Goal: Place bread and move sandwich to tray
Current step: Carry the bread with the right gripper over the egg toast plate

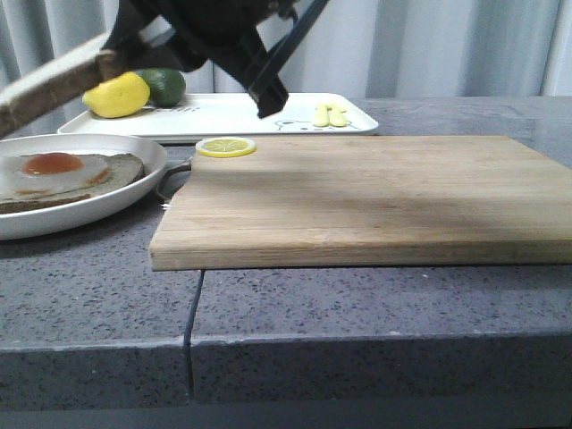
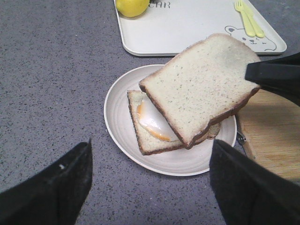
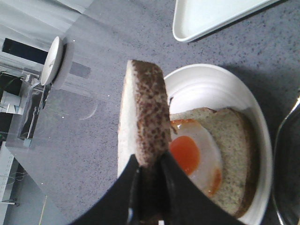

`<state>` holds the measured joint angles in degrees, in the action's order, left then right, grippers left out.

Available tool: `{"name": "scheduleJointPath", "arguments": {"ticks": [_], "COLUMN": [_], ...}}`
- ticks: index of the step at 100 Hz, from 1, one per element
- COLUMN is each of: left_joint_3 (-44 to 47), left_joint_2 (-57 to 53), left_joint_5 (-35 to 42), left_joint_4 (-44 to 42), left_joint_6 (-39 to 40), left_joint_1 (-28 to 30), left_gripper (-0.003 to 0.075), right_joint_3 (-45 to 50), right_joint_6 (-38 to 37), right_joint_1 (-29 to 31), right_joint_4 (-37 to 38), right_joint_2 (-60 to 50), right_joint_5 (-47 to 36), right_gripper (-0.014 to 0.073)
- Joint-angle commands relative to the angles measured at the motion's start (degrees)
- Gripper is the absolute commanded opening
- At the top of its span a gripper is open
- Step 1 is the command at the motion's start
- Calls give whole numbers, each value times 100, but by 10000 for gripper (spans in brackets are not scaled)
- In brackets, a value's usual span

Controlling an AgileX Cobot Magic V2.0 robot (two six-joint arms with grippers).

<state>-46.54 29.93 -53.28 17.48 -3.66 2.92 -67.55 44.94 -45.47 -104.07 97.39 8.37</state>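
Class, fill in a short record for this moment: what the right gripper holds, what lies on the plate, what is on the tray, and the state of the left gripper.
right gripper: shut on the thick white bread slice with brown crust, held above the plate
round white plate: thinner slice topped with a fried egg
white rectangular tray: yellow lemon, green fruit, yellow cutlery
left gripper: open, empty
wooden cutting board: lemon slice at its far corner

I see a grey speckled stone countertop (image 1: 375,313) with a seam running toward me, pale pleated curtains (image 1: 465,45) hanging behind it, and soft, even light falling across everything.
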Motion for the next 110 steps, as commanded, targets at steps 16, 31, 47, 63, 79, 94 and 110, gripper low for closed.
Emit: {"name": "scheduleJointPath", "arguments": {"ticks": [16,31,47,63,79,94,110], "left_joint_3": [-202,-202,-202,-202,-202,-202,-202], "left_joint_2": [75,75,75,75,75,75,75], "left_joint_5": [364,364,364,364,364,364,364], "left_joint_4": [136,136,136,136,136,136,136], "left_joint_6": [26,26,26,26,26,26,26], "left_joint_1": [-22,-22,-22,-22,-22,-22,-22], "left_gripper": [494,494,494,494,494,494,494], "right_joint_3": [-226,-234,-234,-234,-234,-234,-234], "right_joint_6": [-16,-16,-16,-16,-16,-16,-16], "right_joint_1": [-6,-6,-6,-6,-6,-6,-6], "right_joint_4": [-375,-375,-370,-370,-370,-370,-370], "right_joint_2": [-89,26,132,166,174,174,174], "right_joint_5": [142,229,258,236,241,241,235], "right_gripper": [-57,-57,-57,-54,26,232,407]}}
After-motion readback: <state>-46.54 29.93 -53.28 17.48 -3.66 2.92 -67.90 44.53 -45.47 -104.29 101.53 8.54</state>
